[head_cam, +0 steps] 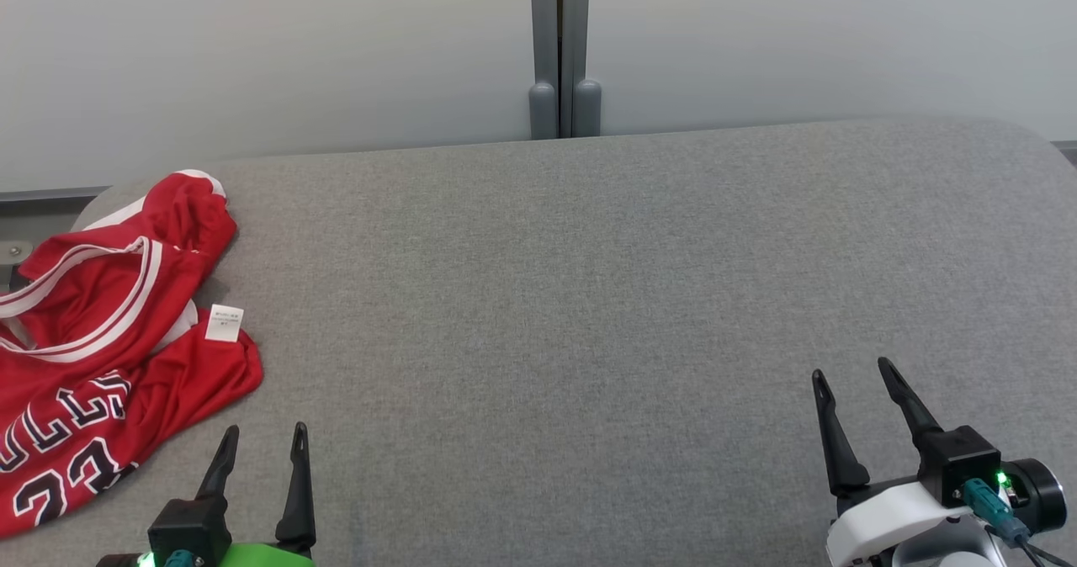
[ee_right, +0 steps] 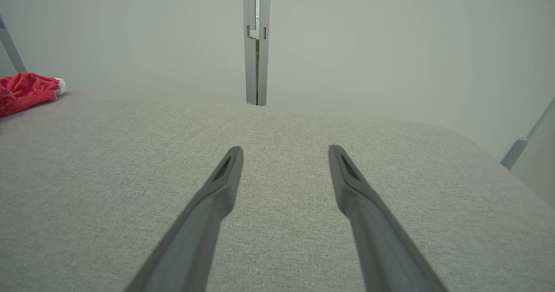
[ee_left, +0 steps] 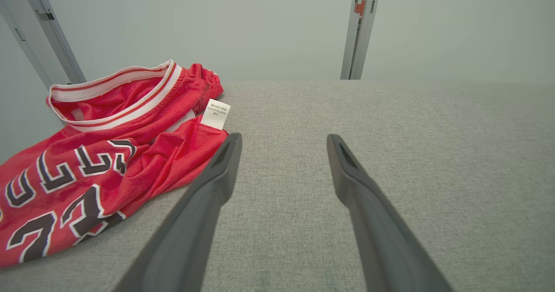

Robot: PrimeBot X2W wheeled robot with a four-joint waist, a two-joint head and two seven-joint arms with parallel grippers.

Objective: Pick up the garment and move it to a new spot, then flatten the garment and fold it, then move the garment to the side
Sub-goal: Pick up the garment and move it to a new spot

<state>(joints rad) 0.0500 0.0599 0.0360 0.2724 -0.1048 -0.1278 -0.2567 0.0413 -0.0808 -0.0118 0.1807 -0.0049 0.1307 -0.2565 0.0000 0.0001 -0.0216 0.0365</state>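
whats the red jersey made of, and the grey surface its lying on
The red jersey looks like thin synthetic sports knit: slight sheen, limp crumpled folds. The grey surface seems to be woven upholstery fabric: matte, with a visible heathered weave.

Your head view looks forward and down over the grey padded surface (head_cam: 589, 298) to the wall post (head_cam: 559, 45), your left wrist view sits low, close beside the red garment (ee_left: 99, 153), your right wrist view skims low, well away from it, all three taking in those same things.
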